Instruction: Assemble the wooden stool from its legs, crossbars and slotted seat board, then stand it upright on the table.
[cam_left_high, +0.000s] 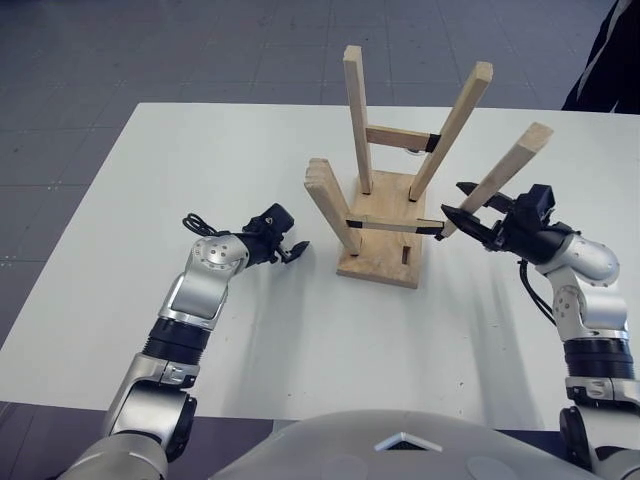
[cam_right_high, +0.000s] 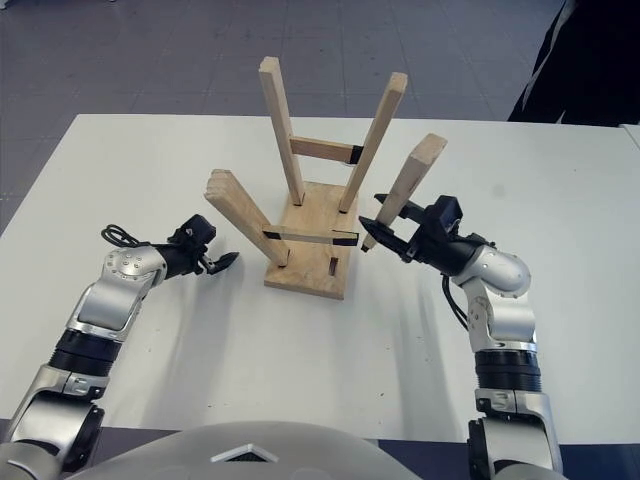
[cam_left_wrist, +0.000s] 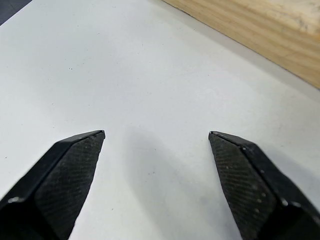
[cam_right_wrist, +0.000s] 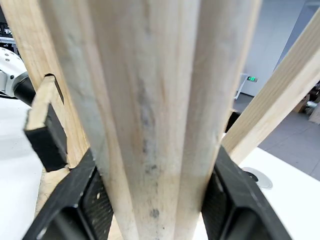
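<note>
Wood stool, part-built and inverted, at the centre of the left eye view. The seat board lies flat on the white table. Two rear legs rise from it, joined by a rear crossbar. A third leg leans to the upper left, and a front crossbar runs rightward from it. At centre right the right gripper grasps the fourth leg, which slants to the upper right with its lower end at the crossbar's black tip. At centre left the left gripper hovers just left of the board.

Right eye view: same layout. A slot shows in the board's near right part.

Left wrist view: supplies the claw state. Both fingers are spread, released, with bare table between them and the board's edge just beyond.

Right wrist view: supplies the contact. Both pads press the sides of the fourth leg. The front crossbar's black end sits beside the leg; whether it is seated in the leg cannot be told.
</note>
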